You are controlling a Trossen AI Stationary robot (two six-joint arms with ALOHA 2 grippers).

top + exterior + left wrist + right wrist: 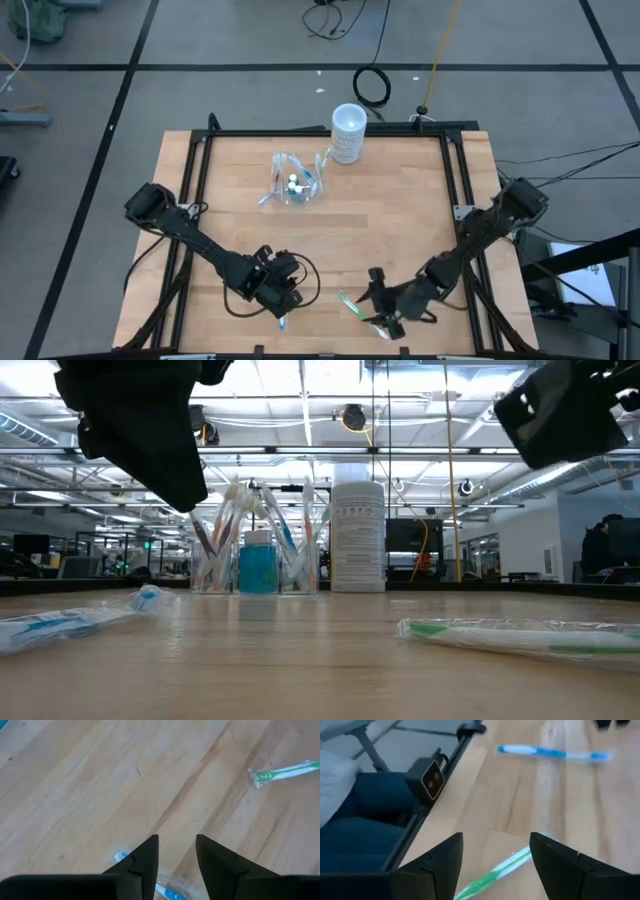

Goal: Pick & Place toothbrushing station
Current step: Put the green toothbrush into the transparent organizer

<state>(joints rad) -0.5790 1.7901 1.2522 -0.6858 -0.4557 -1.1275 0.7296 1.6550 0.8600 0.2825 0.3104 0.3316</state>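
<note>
The clear plastic toothbrushing station [290,182] [255,555] stands on the table's far half with several toothbrushes and a blue item inside. A blue wrapped toothbrush [281,322] [121,856] lies flat near the front edge. My left gripper [285,306] [177,842] hovers just above it, open, with bare wood showing between the fingers. A green wrapped toothbrush [350,303] [506,866] lies flat to its right. My right gripper [373,305] [495,840] is partly open over it, one finger on either side, apart from it.
A white cylindrical cup [347,133] [357,535] stands right of the station by the far edge. A black frame [320,132] rims the table. A small camera [432,779] is mounted at the front edge near the right gripper. Bare wood [400,210] lies between station and grippers.
</note>
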